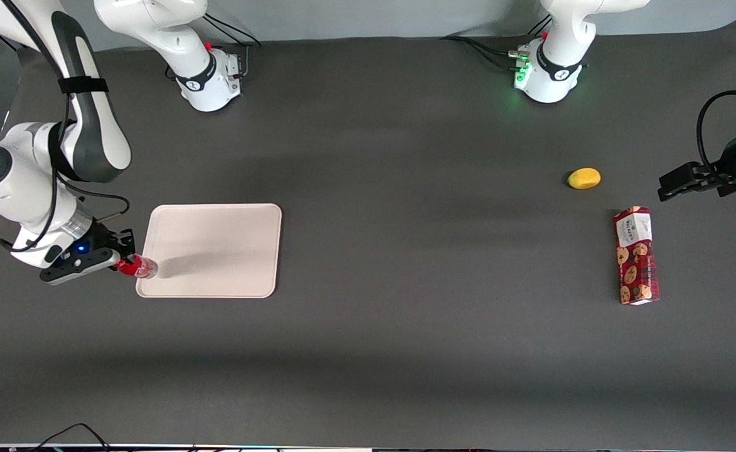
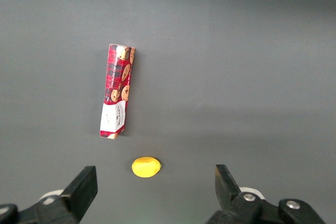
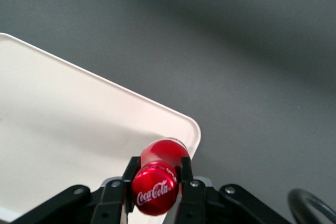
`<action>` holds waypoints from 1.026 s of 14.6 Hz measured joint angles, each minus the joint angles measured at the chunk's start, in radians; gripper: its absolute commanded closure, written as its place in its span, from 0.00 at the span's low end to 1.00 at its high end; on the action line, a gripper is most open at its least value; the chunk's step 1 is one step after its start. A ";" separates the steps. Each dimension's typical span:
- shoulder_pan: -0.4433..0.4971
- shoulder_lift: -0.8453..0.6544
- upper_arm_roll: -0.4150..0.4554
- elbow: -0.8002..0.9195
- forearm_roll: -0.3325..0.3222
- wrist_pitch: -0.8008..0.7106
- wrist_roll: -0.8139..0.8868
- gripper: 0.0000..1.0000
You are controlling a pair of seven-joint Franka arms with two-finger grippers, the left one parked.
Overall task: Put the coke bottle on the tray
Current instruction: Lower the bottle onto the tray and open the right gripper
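- Gripping the coke bottle (image 3: pixel 156 179) just below its cap, the gripper (image 3: pixel 157 179) had its two black fingers (image 3: pixel 130 171) closed against the bottle's sides, over the tray's corner nearest the front camera at the working arm's end.
- From the front, the coke bottle (image 1: pixel 135 267) leaned, its red cap toward the gripper (image 1: pixel 120 262) and its base over the tray's rim.
- It was slim, with a glossy red cap bearing white script and a rounded red shoulder.
- The tray (image 1: pixel 217 248) was flat, matte beige, rectangular with rounded corners and a low raised rim.
- Toward the parked arm's end lay a long red cookie box (image 1: pixel 636 256) and a small smooth yellow lemon-shaped object (image 1: pixel 584 178), well apart from the tray on the dark matte table (image 1: pixel 405 351).
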 measured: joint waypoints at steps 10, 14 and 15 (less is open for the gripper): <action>-0.048 0.056 0.000 -0.034 0.193 0.050 -0.147 1.00; -0.050 0.068 0.000 -0.033 0.198 0.065 -0.150 0.56; -0.050 0.069 0.000 -0.033 0.198 0.065 -0.150 0.20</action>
